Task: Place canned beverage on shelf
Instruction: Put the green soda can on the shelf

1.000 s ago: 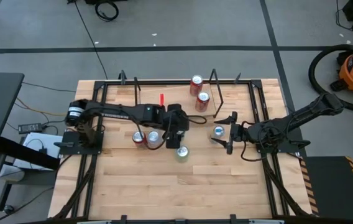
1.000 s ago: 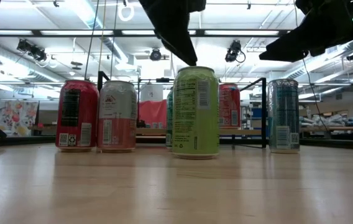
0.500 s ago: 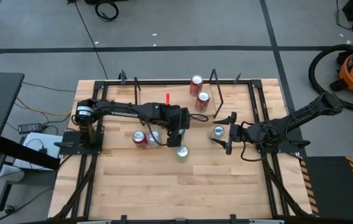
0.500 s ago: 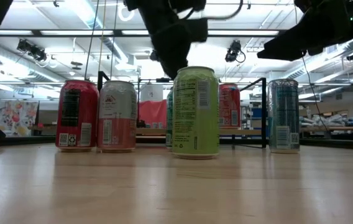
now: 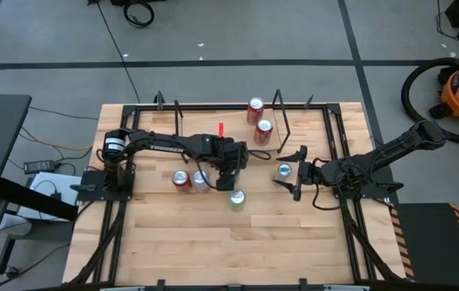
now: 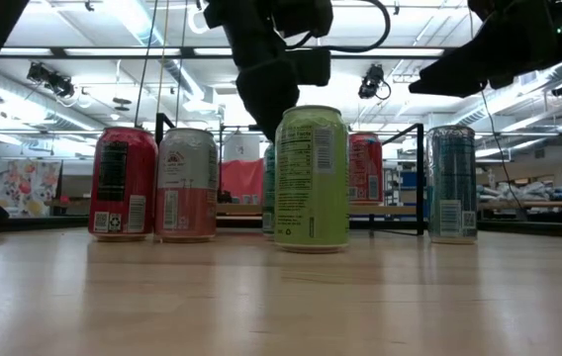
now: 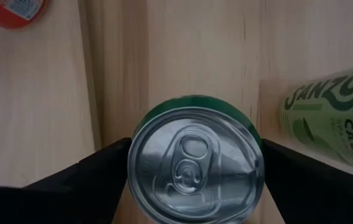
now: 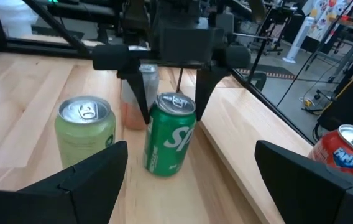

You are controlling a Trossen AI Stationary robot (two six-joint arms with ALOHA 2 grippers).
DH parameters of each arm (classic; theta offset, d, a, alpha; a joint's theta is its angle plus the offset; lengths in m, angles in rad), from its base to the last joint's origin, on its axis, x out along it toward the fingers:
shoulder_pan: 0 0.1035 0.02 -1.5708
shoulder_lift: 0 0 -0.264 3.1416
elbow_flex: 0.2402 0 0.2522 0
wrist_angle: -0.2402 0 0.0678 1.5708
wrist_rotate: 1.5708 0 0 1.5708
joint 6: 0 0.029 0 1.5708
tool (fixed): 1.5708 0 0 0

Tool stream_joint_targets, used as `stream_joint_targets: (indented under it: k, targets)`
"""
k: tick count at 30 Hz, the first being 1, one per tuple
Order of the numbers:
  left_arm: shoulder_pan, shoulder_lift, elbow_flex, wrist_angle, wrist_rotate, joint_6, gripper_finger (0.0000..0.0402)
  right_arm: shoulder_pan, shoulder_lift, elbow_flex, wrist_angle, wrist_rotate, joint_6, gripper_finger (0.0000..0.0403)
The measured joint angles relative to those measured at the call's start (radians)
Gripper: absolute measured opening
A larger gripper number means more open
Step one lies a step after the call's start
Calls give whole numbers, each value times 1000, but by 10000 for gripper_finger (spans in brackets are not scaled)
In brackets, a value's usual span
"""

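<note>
Left gripper (image 8: 171, 84) open, fingers straddling dark green can (image 8: 169, 141), apparently not clamped. Can upright just in front of shelf (image 8: 245, 134) edge, beside light green can (image 8: 84, 132). Step: grasp or release, unclear. Next: close, lift onto shelf. Right gripper (image 5: 296, 179) open, waiting right of shelf.

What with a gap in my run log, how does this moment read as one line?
left gripper: fingers open, straddling upright green can | right gripper: open, waiting near blue can
</note>
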Motion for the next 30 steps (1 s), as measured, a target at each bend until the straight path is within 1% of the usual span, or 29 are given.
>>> stream_joint_targets:
  k: [5, 13, 23, 30]
  targets:
    - [0, 1, 0, 9, 0, -6, 348, 0, 5, 0, 5, 0, -5, 364]
    - [-1, 2, -1, 22, 0, -34, 317, 0, 5, 0, 5, 0, -6, 364]
    - [-2, 2, -1, 22, -16, -54, 317, 0, 5, 0, 4, 0, -6, 364]
    - [-4, 1, -2, 23, -17, -37, 317, 0, 5, 0, 4, 0, -6, 364]
